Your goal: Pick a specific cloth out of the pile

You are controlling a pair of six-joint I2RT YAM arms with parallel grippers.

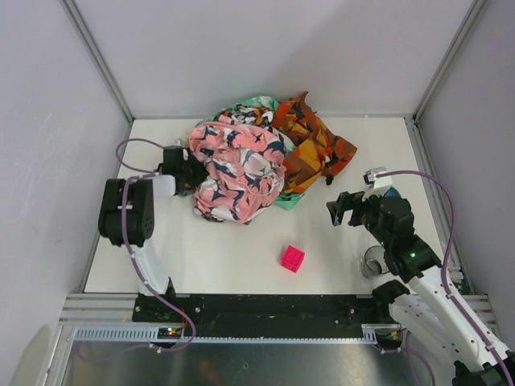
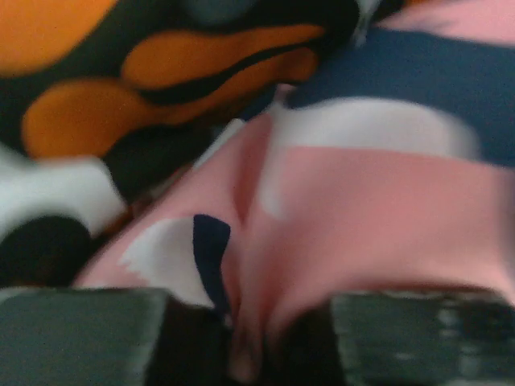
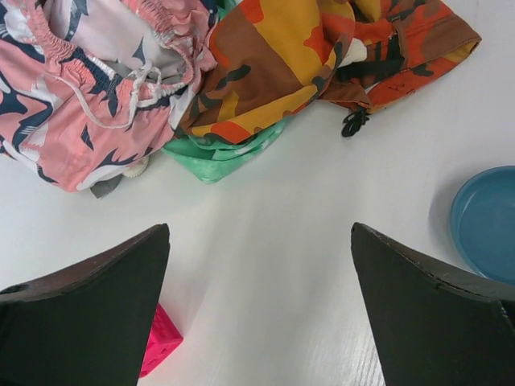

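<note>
Left gripper (image 1: 188, 170) pushed into the pile's (image 1: 265, 153) left edge. In its wrist view a fold of pink navy-and-white print cloth (image 2: 362, 209) bunches between the fingers (image 2: 80, 338), which stand partly apart; can't tell if it's truly clamped. Orange, black and white print cloth (image 2: 161, 64) just beyond the fold. Right gripper (image 3: 259, 233) has jaws wide apart with nothing in them, over bare counter (image 1: 225, 257), pile ahead of it. Mint green cloth (image 3: 217, 153) is the nearest pile edge to it. Pink cube (image 3: 161, 338) just under its left finger, blue bowl (image 3: 487, 221) off to its right. Grey cloth not made out. Only a small grey scrap (image 3: 105, 189) pokes out under the pink cloth, can't tell if that's it
</note>
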